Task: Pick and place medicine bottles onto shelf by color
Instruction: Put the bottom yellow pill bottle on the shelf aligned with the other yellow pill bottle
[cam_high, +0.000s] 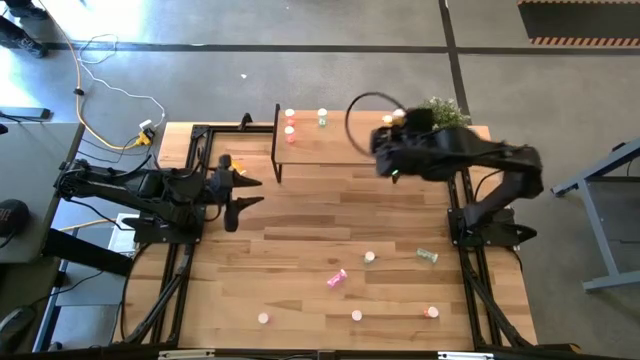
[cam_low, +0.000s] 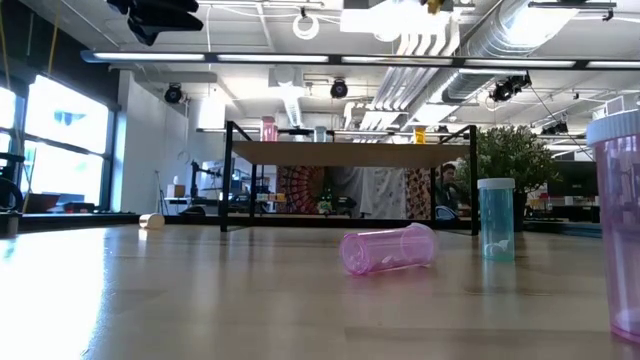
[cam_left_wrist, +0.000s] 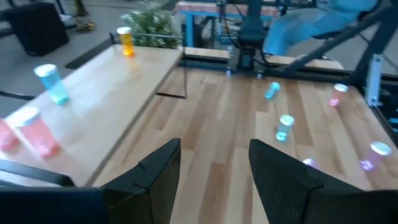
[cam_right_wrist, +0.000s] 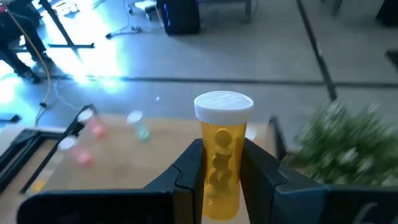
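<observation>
A: Over the shelf's (cam_high: 335, 148) plant-side end, we see the right gripper (cam_right_wrist: 221, 180) clamped on an upright orange bottle (cam_right_wrist: 221, 163), its 2 dark fingers pressing the sides below the white cap. Our judgement: the bottle may tip when it is let go, because it is a narrow, smooth cylinder and the pinch sits low on it.

B: We also see the potted plant (cam_high: 445, 110) just beside that end of the shelf. If the bottle comes down too near the edge, it could roll off toward the plant.

A: Perhaps, but the shelf is a flat, pale wood board on thin black legs, with a black end frame that rises above the board there like a rail and might stop a roll.

B: 3 bottles already stand on the shelf's far end from the plant: 2 reddish ones (cam_high: 290, 126) and a green bottle (cam_high: 322, 118). They are well apart from the orange one.

A: The left gripper (cam_high: 240, 192) waits off the other end of the shelf, over the plank tabletop (cam_high: 300, 230), jaws apart and holding nothing.

B: On the tabletop, well apart from the shelf, a pink bottle (cam_low: 388, 248) lies on its side, translucent and glossy. We judge that it will be awkward to grab.
</observation>
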